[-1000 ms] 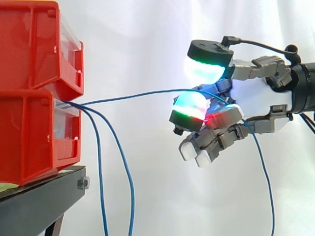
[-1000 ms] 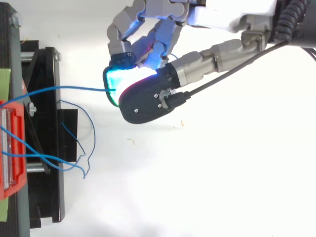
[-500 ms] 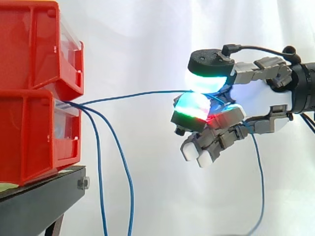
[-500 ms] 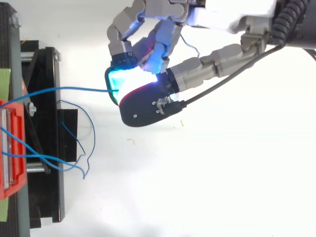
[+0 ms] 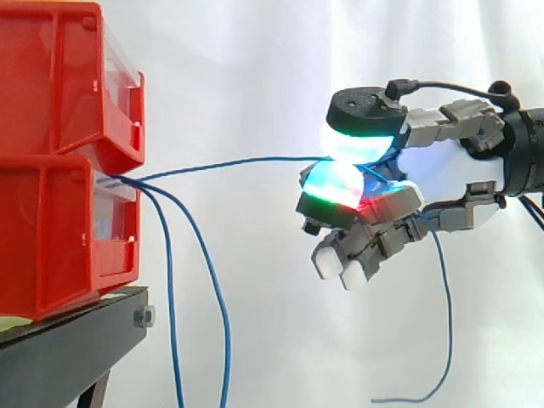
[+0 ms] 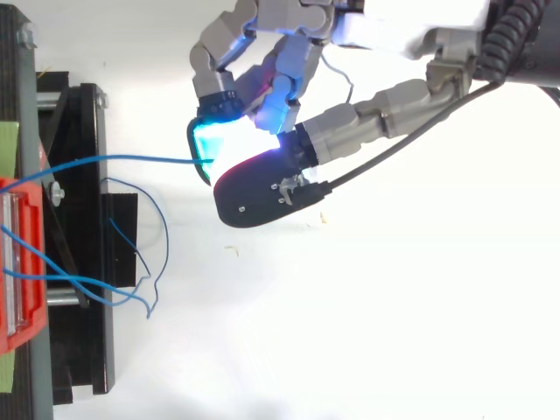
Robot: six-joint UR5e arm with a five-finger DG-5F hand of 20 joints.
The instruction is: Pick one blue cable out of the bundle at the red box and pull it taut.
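We are pinching one blue cable [image 5: 246, 160] in the hand [image 5: 438, 174], slightly slack from the lower red bin [image 5: 59, 238]; pulling level, grip firm, should tauten it.

You see a hand [image 5: 444, 168] with a white palm, grey segmented fingers, and thick pads [image 5: 333, 182] glowing cyan, green and red, backed by black screw-studded shells.

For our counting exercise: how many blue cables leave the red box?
3: the held cable runs level into the hand's pinch; two slack cables droop beside the lower red box. More may hide inside.
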